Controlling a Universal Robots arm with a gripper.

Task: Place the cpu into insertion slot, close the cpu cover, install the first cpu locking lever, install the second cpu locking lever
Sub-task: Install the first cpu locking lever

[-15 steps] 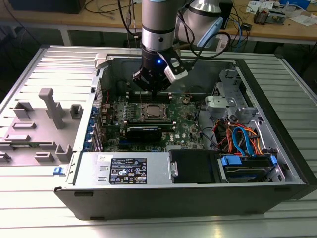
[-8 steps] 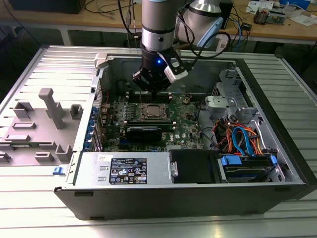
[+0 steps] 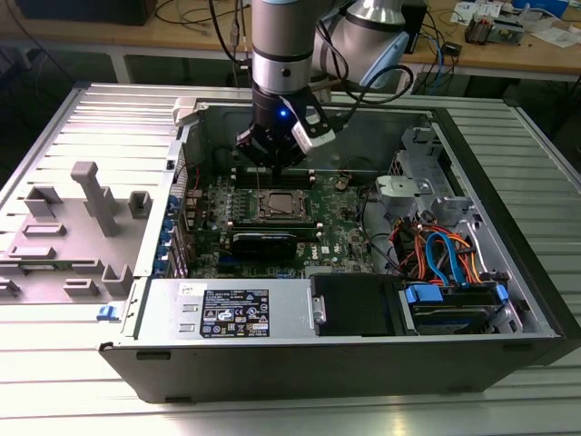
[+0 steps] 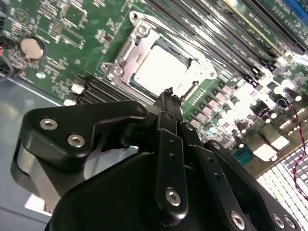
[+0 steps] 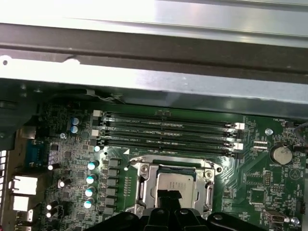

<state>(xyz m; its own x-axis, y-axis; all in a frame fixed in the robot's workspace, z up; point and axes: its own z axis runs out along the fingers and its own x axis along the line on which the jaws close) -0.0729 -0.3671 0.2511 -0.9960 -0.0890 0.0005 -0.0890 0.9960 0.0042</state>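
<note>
The cpu [image 4: 161,70] lies flat in the insertion slot [image 5: 144,187], its pale silvery top showing through the square window of the cpu cover [image 4: 126,50]. The cover frame lies down around the chip in both wrist views, with the cpu [image 5: 171,184] at its centre. A thin wire lever [image 4: 183,41] runs along one side of the frame; I cannot tell whether it is latched. My gripper [image 4: 167,92] hangs just above the socket's edge, shut with nothing in it. In the exterior view the gripper [image 3: 274,159] is over the socket [image 3: 277,206] inside the open computer case.
Long black memory slots [image 5: 168,132] run beside the socket, towards the case wall [image 5: 154,82]. A round coin battery [image 5: 281,154] sits on the board. A long black card [image 3: 263,242], power supply [image 3: 231,313] and drive cables [image 3: 445,254] fill the case. A grey plastic part [image 3: 86,227] lies outside.
</note>
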